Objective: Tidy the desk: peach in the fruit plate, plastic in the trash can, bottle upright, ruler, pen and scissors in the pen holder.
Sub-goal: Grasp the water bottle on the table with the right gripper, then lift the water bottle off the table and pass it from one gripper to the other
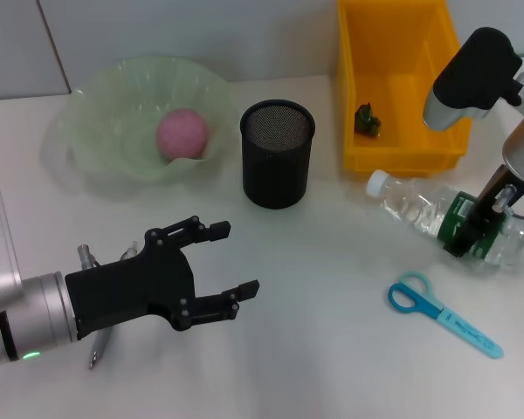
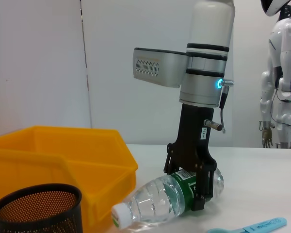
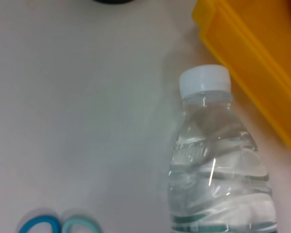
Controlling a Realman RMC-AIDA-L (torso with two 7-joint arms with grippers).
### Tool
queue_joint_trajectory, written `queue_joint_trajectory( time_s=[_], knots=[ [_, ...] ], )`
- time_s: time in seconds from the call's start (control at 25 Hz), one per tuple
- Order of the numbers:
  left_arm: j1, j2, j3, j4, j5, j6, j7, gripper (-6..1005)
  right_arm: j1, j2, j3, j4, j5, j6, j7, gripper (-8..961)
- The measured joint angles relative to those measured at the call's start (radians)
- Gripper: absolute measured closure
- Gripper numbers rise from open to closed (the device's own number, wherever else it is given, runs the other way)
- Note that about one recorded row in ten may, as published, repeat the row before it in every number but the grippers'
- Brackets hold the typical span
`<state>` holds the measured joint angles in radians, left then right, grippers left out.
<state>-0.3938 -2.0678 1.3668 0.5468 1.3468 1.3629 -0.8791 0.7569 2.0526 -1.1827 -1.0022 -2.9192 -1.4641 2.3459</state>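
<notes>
Right claw [image 1: 473,234] grips bottle [image 1: 419,209] — peach [image 1: 182,133] plated

Clear glossy plastic bottle [image 1: 437,214], black metal-mesh pen holder [image 1: 277,154], smooth yellow plastic bin [image 1: 397,87].

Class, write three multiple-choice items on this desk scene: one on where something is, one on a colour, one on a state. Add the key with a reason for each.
1. Where is the peach?
A. in the pen holder
B. in the green fruit plate
C. beside the scissors

2. What colour is the bin holding the plastic scrap?
A. yellow
B. black
C. blue

3. How is the water bottle?
A. standing upright
B. inside the bin
C. lying on its side, right gripper around it

Key: 1 B, the pink fruit sits in the plate. 2 A, its walls are yellow. 3 C, the white cap points sideways along the desk and the fingers straddle the label.
</notes>
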Motion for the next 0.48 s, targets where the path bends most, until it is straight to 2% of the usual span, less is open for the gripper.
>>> queue_joint_trajectory(
  time_s=[0.48],
  knots=[
    [-0.002,0.0,0.0,0.007,-0.004,0.002,0.0,240,-0.063,0.023,-0.052,-0.138,0.003,-0.044,-0.003,181]
  ],
)
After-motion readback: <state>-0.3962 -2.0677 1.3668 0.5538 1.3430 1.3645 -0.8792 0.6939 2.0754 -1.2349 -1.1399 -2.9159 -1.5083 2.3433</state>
